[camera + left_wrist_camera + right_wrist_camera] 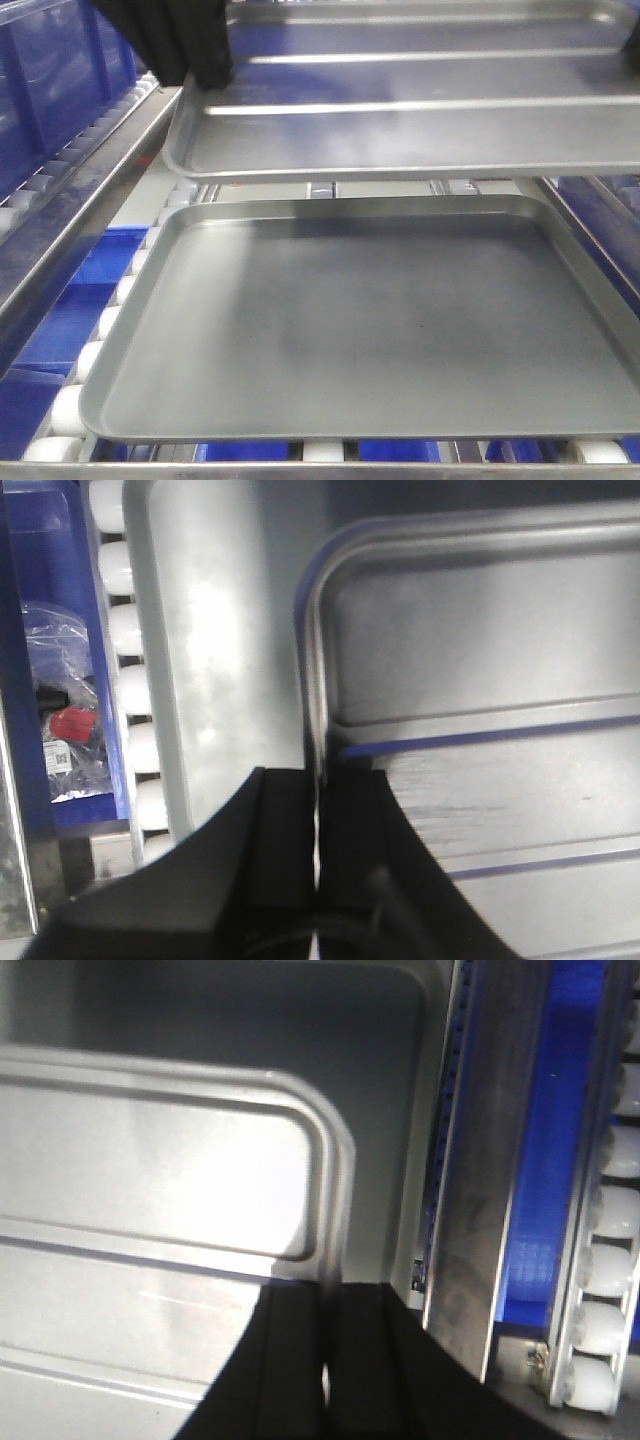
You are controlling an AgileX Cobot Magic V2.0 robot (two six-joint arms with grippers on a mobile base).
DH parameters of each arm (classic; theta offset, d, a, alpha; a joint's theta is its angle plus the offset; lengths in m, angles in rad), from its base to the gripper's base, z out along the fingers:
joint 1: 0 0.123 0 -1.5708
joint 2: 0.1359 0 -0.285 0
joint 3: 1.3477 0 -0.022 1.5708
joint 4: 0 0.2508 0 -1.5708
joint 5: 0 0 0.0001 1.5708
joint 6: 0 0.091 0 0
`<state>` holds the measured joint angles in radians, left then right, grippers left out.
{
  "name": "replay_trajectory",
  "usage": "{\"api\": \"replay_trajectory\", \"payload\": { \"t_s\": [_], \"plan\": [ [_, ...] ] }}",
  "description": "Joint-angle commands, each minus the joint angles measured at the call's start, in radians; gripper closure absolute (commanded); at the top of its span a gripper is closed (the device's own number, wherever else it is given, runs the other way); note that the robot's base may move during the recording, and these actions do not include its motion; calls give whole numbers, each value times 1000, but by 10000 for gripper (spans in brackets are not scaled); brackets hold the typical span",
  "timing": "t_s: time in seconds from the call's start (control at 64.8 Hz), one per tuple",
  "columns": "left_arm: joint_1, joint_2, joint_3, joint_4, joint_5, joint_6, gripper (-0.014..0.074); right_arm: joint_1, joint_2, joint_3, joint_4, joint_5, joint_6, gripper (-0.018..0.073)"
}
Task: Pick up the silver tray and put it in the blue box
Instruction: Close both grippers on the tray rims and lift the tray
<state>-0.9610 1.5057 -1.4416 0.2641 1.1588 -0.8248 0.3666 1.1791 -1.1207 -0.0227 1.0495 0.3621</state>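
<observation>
L tool [318,782] & R tool [327,1298] pinching silver tray [420,110] rim | seemingly held above grey tray [360,320]

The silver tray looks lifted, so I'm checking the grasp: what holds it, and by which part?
The silver tray is held by its raised rim: the left gripper pinches its left edge, the right gripper its right edge.

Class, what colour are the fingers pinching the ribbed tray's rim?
Black. The left wrist view shows the fingers on the ribbed tray best.
</observation>
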Motion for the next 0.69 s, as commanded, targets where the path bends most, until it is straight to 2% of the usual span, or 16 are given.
{"api": "replay_trajectory", "payload": {
  "t_s": [0.0, 0.679],
  "plan": [
    [-12, -44, -47, 45, 49, 4, 693, -3, -35, -32, -55, -40, -2, 502],
    [-12, -42, -63, 65, 34, -2, 693, -3, -33, -32, -63, -7, -2, 502]
  ]
}}
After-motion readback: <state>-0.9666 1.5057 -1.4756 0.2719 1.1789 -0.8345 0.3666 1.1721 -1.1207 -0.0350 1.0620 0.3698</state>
